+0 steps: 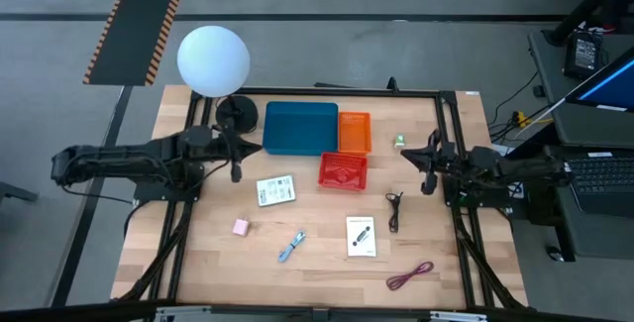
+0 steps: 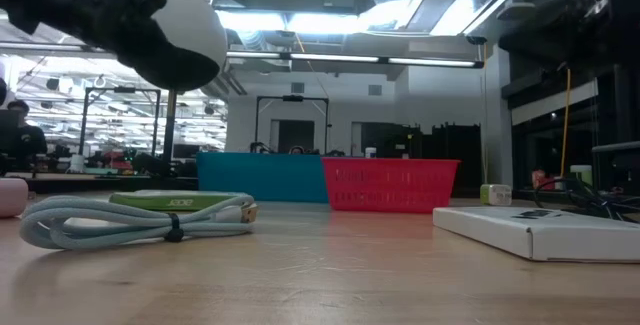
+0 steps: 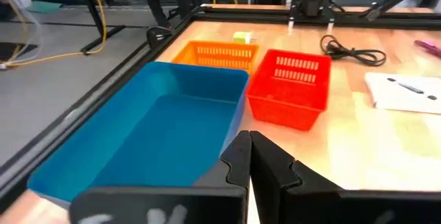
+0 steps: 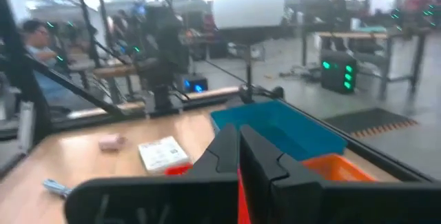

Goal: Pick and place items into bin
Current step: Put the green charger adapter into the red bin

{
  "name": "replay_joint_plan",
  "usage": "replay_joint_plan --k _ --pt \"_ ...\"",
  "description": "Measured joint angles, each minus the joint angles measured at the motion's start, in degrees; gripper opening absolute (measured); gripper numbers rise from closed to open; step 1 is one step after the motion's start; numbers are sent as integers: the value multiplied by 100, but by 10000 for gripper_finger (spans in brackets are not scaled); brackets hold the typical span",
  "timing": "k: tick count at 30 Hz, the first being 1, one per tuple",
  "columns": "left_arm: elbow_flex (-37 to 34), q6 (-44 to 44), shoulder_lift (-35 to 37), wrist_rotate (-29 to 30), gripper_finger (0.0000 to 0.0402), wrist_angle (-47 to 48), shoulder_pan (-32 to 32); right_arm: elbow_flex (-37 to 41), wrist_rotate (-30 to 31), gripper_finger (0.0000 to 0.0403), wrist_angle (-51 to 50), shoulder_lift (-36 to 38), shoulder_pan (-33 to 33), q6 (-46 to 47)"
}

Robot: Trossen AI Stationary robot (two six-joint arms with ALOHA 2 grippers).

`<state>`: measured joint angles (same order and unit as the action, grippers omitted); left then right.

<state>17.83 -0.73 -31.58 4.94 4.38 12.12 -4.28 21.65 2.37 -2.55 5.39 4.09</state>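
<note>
Both tools, left tool [image 1: 236, 171] and right tool [image 1: 427, 183], were shut, empty; your printed card [image 1: 275, 190] lay nearest the left, counter centre.

Tiny green piece [image 1: 399, 141] (by orange bin [image 1: 355, 132]) too small to identify.

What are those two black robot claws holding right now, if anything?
Nothing. The left gripper sits shut and empty near the blue plastic bin; the right gripper sits shut and empty at the table's right side.
</note>
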Motion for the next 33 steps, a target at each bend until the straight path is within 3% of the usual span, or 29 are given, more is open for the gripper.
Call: replay_joint_plan --k 9,22,26,33 --pt "70 -4 -204 12 3 -51 0 -630 55 0 -226 -1049 -2 67" --pt "74 -353 -204 23 3 -349 1 -1735 615 0 -996 -2675 -34 375" --pt "74 -472 -204 240 3 -351 0 -1967 1006 0 -1120 -3044 -317 469" --pt "74 -593 -204 843 3 -483 1 -2379 1021 0 -1132 -3629 -1128 436"
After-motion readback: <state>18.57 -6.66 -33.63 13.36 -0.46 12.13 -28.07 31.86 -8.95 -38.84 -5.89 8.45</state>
